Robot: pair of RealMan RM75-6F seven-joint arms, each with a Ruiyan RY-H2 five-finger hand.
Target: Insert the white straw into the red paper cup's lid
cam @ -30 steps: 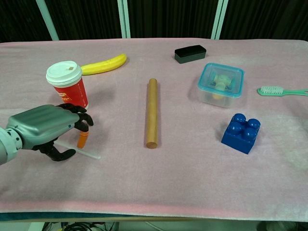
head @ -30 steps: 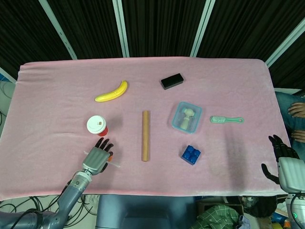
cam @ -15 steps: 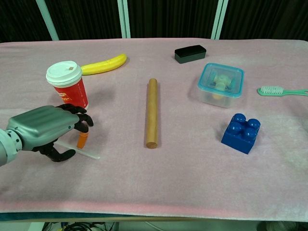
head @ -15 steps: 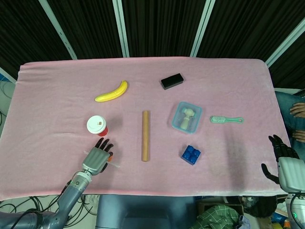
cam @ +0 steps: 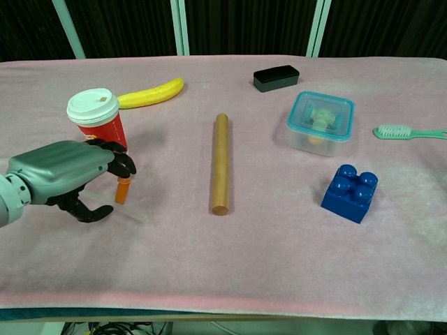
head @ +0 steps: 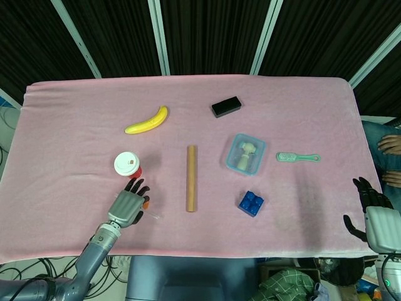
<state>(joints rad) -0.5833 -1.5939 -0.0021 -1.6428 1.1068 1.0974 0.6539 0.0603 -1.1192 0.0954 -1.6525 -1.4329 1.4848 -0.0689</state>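
The red paper cup (cam: 98, 123) with its white lid (head: 125, 163) stands upright at the left of the pink table. The thin white straw (cam: 134, 214) is held just off the cloth in front of the cup; its left end is hidden under my left hand (cam: 64, 176). That hand holds the straw with fingers curved downward and the thumb apart from them. Its fingertips are close to the cup's base. In the head view, my right hand (head: 374, 216) hangs beyond the table's right front corner with fingers spread and nothing in it.
A small orange piece (cam: 122, 190) is held at the left fingertips. A wooden rod (cam: 221, 163) lies mid-table. Further off are a banana (cam: 151, 93), a black box (cam: 276, 77), a lidded container (cam: 320, 122), a blue brick (cam: 349, 192) and a green brush (cam: 408, 132).
My left hand has shifted slightly away from me toward the cup and risen a little. The straw has moved up with it. The right hand has not moved.
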